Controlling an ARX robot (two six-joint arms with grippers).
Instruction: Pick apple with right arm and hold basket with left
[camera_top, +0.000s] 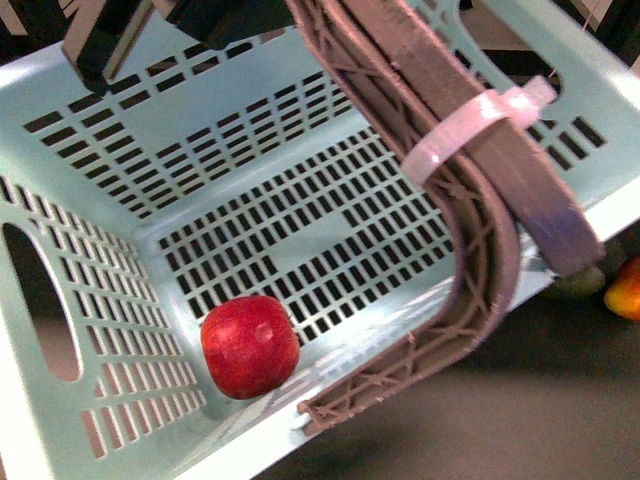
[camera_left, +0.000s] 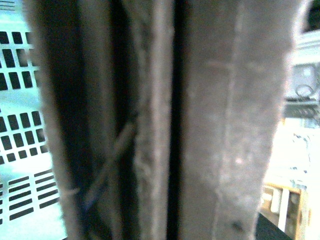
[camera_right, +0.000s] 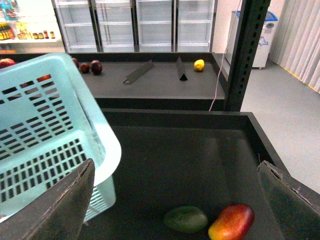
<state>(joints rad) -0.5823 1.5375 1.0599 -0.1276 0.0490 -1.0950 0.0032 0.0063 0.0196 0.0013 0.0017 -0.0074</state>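
Apple is down in the basket, lodged in the near-left corner where floor meets wall. And that's no accident of placement. The whole basket is tipped, its floor sloping toward that corner, so a round fruit settles at the lowest spot.

Look at the brown gripper finger, with the white zip tie around it, arching from the near rim up and away to the far side. In the left wrist view the brown fingers fill nearly everything, slotted basket wall just behind them. My read is that the left gripper is right at the basket wall and carrying the tilt. But whether its fingers are clamped I cannot tell.

Right gripper is spread wide with nothing between the fingers. It hangs over the dark bench to the right of the basket. Below it lie a green fruit and an orange-red fruit, touching or nearly so.

Orientation now. The basket's mouth opens up and toward the robot, and its long axis runs from near-left to far-right. The apple is round with no real long axis, and its stem end isn't visible.
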